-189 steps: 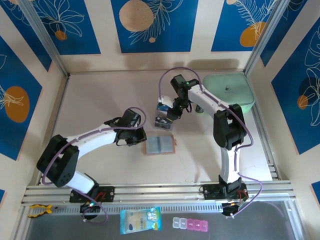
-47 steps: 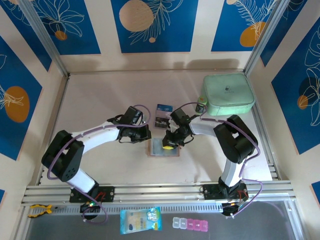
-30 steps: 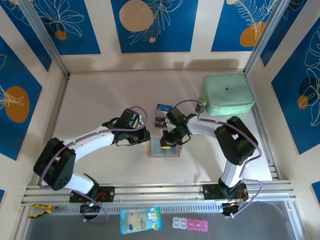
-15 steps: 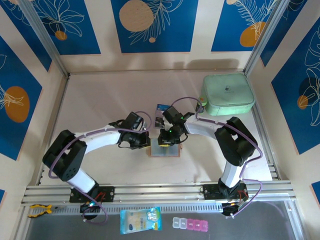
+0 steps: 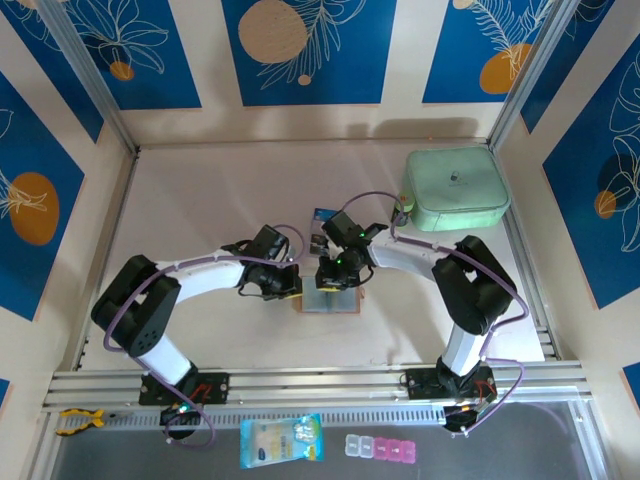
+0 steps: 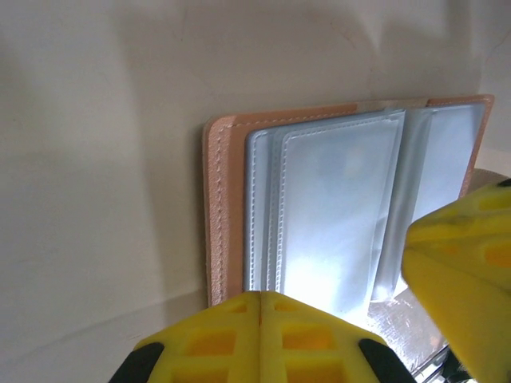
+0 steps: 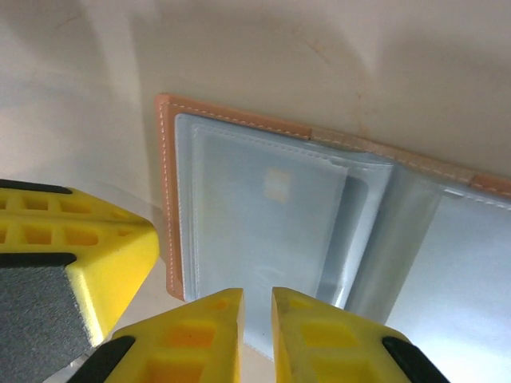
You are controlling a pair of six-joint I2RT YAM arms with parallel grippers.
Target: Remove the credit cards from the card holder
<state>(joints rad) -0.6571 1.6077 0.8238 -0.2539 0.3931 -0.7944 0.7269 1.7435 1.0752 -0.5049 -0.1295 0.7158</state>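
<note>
Left gripper (image 6: 259,302): yellow fingers pressed tight together, tips at the edge of the open tan leather-look card holder (image 6: 227,207) with pale grey pockets. Right gripper (image 7: 257,302): fingers a sliver apart over a pocket, and I cannot tell if they pinch anything. The holder lies flat mid-table (image 5: 200,200), with small dark plastic credit cards (image 5: 320,216) just behind it.

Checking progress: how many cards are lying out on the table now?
2: a blue card farthest back and a dark card just nearer, both behind the holder. More may be hidden under the arms or inside the holder.
</note>
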